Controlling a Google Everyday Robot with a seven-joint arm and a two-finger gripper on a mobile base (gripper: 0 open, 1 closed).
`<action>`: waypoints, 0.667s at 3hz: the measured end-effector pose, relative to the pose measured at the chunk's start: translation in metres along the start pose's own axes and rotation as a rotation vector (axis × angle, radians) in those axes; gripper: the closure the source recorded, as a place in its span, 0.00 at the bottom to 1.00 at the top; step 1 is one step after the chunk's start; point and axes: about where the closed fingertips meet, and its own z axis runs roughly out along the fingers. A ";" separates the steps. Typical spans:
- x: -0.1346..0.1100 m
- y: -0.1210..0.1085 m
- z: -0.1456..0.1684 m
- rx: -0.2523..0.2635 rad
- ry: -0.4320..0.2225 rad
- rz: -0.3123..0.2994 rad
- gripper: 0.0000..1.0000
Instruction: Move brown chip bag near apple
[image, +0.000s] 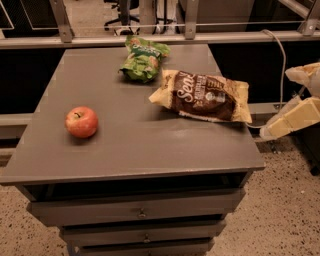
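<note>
The brown chip bag (204, 96) lies flat on the right half of the grey table (135, 150), its cream ends pointing left and right. The red apple (81, 121) sits upright on the left half, well apart from the bag. My gripper (292, 117) is at the frame's right edge, off the table's right side and just right of the bag's right end, not touching it. Much of the gripper is cut off by the frame edge.
A smaller green chip bag (142, 61) lies at the back of the table, just behind the brown bag. The table has drawers below its front edge. A railing and a cable run behind it. Speckled floor lies to the right.
</note>
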 end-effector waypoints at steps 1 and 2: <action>-0.004 -0.018 0.007 0.078 -0.182 0.066 0.00; -0.015 -0.032 0.002 0.145 -0.222 0.077 0.00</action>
